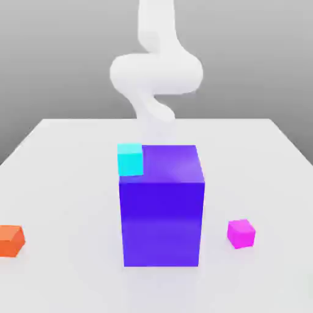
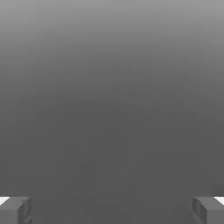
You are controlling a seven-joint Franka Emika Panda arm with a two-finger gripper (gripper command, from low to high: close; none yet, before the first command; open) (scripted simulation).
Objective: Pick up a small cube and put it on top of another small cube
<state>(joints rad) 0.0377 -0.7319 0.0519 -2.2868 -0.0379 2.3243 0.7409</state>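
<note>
The small magenta cube [image 1: 241, 233] rests on the white table near the front, toward the exterior view's right, with nothing touching it. A small cyan cube [image 1: 130, 159] shows at the upper left corner of the big blue-violet block [image 1: 162, 205]. A small orange cube [image 1: 11, 240] lies at the exterior view's far left edge. My white arm [image 1: 156, 73] curls high behind the big block, far from every cube. In the hand view my gripper [image 2: 112, 211] is open, its grey fingertips [image 2: 15, 210] wide apart with nothing between them, against a plain grey background.
The big blue-violet block stands mid-table between the arm and the front edge, much taller than the small cubes. The white table [image 1: 73, 183] stretches wide on either side of it.
</note>
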